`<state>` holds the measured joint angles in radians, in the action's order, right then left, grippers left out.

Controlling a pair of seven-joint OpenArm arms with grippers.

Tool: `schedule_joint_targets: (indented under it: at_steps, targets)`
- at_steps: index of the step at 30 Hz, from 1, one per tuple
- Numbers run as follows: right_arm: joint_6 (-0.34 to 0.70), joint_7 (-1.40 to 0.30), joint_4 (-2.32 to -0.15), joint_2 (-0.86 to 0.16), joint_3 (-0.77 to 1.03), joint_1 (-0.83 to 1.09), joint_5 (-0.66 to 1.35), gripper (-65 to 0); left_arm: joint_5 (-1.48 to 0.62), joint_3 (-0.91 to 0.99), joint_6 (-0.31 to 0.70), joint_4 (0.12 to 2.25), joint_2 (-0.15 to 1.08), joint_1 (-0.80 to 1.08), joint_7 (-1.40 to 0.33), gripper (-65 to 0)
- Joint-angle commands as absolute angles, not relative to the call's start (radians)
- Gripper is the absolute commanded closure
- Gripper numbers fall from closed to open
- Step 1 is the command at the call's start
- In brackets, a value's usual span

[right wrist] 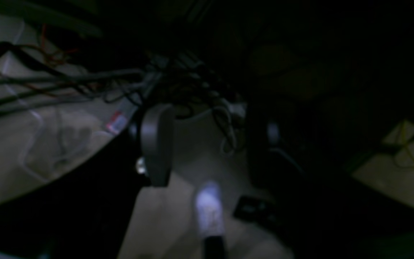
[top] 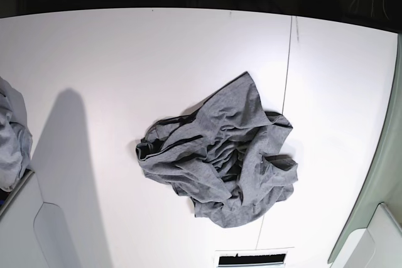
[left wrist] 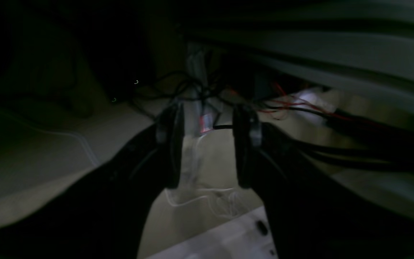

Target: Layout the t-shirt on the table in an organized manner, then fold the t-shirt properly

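Right, both your claws are released and hold nothing: the left claw (left wrist: 208,145) has its fingers parted over a dim floor strewn with cables (left wrist: 189,84), and the right claw (right wrist: 210,145) stands likewise, a gap between its fingers. Your grey t-shirt (top: 220,155) lies crumpled in a heap around the middle of the white bench (top: 157,61), one corner pointing toward the far edge, its right part lying over the thin dark seam (top: 287,67). At the bench's left side you have a paler bluish-grey cloth bundle (top: 12,139), well apart from the shirt.
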<state>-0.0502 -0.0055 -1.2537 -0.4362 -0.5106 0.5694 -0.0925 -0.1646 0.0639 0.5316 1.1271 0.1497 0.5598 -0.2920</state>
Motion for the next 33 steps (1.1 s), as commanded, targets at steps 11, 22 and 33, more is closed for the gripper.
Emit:
schedule_joint_targets:
  at_steps: [11, 22, 33]
  targets:
    - [-0.049, -0.047, -1.758, -0.603, -0.493, 0.668, -0.087, -31.2, -0.39, 0.343, 0.626, 1.654, 0.173, 0.77, -0.406, -25.5]
    - [-0.024, -0.073, -1.84, -0.48, -0.466, 0.355, -0.086, -31.2, -0.498, 0.373, 0.569, 1.937, 0.362, 0.71, -0.445, -38.3]
    - [-0.012, -0.133, -1.544, -0.228, -0.419, -0.012, -0.09, -31.2, -0.422, 0.054, 0.481, 1.758, 0.429, 0.315, -0.442, -38.3]
